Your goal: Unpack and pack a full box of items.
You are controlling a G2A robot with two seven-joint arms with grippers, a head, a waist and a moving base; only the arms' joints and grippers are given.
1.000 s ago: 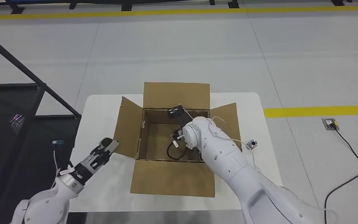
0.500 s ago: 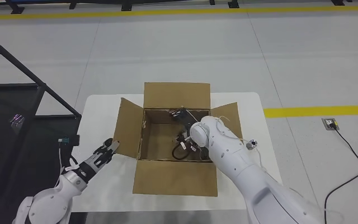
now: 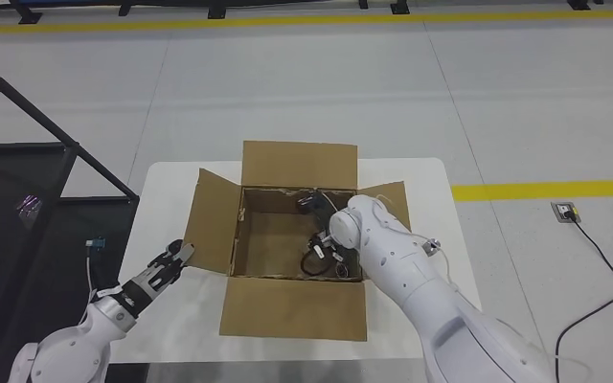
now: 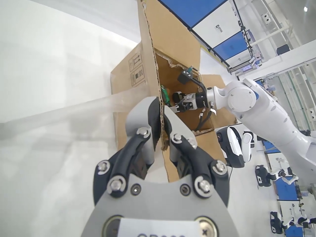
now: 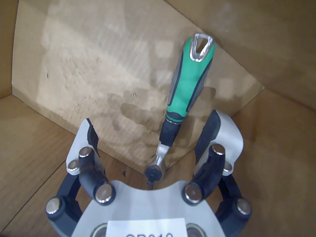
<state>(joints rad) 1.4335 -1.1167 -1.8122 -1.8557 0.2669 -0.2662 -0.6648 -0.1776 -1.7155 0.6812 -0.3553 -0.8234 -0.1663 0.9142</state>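
left gripper (image 4: pixel 160 110): clamped on left flap (image 4: pixel 150 50), steadying box (image 3: pixel 292 306).
right gripper (image 5: pixel 153 125): wide, straddling ratchet (image 5: pixel 188 82) neck.
ratchet: inside box, right side.
grasp: lower, centre on shaft, close squarely.

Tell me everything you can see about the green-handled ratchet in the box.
The ratchet has a green handle with grey side panels, a shiny metal end cap with a hanging slot, a black collar, and a chrome head carrying a dark square drive. It lies against bare cardboard inside the box, head toward the right gripper, between its open fingers, which do not touch it.
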